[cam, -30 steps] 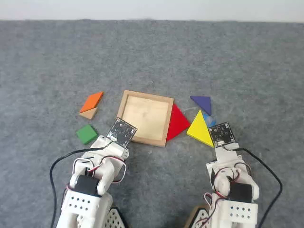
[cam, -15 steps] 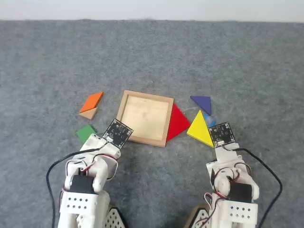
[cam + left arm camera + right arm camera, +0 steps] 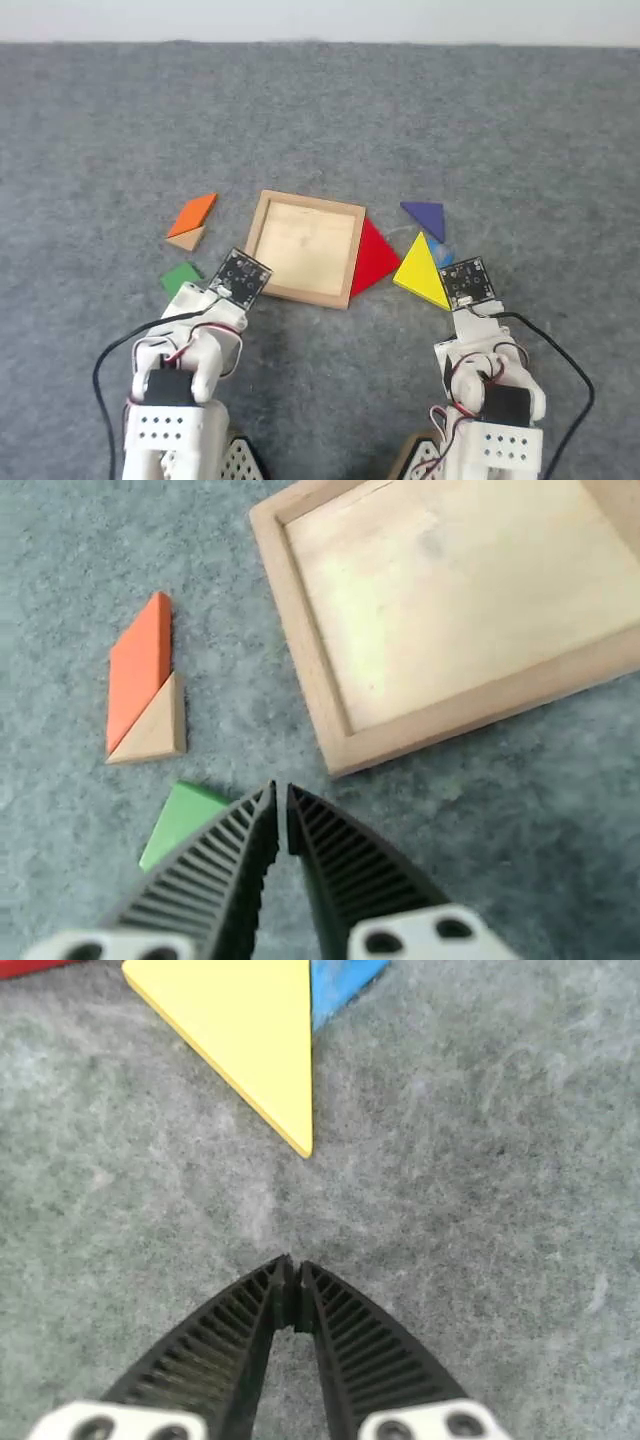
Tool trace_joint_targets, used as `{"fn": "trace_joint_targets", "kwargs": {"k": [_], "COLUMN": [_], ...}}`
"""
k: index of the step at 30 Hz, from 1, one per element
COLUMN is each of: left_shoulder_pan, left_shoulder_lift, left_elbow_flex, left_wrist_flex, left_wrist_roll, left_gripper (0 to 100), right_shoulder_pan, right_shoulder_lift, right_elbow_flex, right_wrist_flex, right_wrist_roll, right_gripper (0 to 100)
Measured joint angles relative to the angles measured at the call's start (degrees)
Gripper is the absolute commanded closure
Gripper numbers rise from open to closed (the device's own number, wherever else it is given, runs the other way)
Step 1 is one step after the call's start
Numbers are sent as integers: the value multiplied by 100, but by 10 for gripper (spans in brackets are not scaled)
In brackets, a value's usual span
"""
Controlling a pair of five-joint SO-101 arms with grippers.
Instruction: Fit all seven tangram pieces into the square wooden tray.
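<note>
Grey felt covers the table. At its centre lies the square wooden tray [image 3: 305, 245], with no piece seated in it. The red triangle [image 3: 372, 257] touches the tray's right edge, and the yellow triangle [image 3: 422, 270] lies just beside it. The purple triangle [image 3: 426, 216] sits near both. Left of the tray, the orange parallelogram [image 3: 192, 214] touches the tan triangle [image 3: 187, 238], and the green square [image 3: 180, 820] lies nearby. A blue piece [image 3: 345, 985] adjoins the yellow triangle.

The left gripper [image 3: 280, 795] hovers just beside the green square, clenched and empty. The right gripper [image 3: 292, 1265] sits near the yellow triangle's tip, also clenched and empty.

Assessment: the first pick is not yet in hand. The next move requires spreading the right jaws near the yellow and blue pieces.
</note>
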Motion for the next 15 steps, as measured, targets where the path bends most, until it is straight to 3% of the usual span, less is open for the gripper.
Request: {"fn": "trace_joint_targets", "kwargs": {"k": [5, 9, 15], "left_shoulder_pan": [-158, -132, -53], "left_shoulder_lift": [0, 0, 0], "left_elbow_flex": [0, 0, 0], "left_wrist_flex": [211, 246, 246], "left_wrist_roll": [-18, -26, -26], "left_gripper": [983, 983, 983], "right_shoulder_pan": [0, -97, -923], "right_shoulder_lift": [-9, -9, -44], "right_elbow_flex": [-26, -220, -967], "right_wrist_flex": [-273, -484, -580], "right_wrist_roll": [0, -53, -1380], "right_gripper": [983, 873, 863]}}
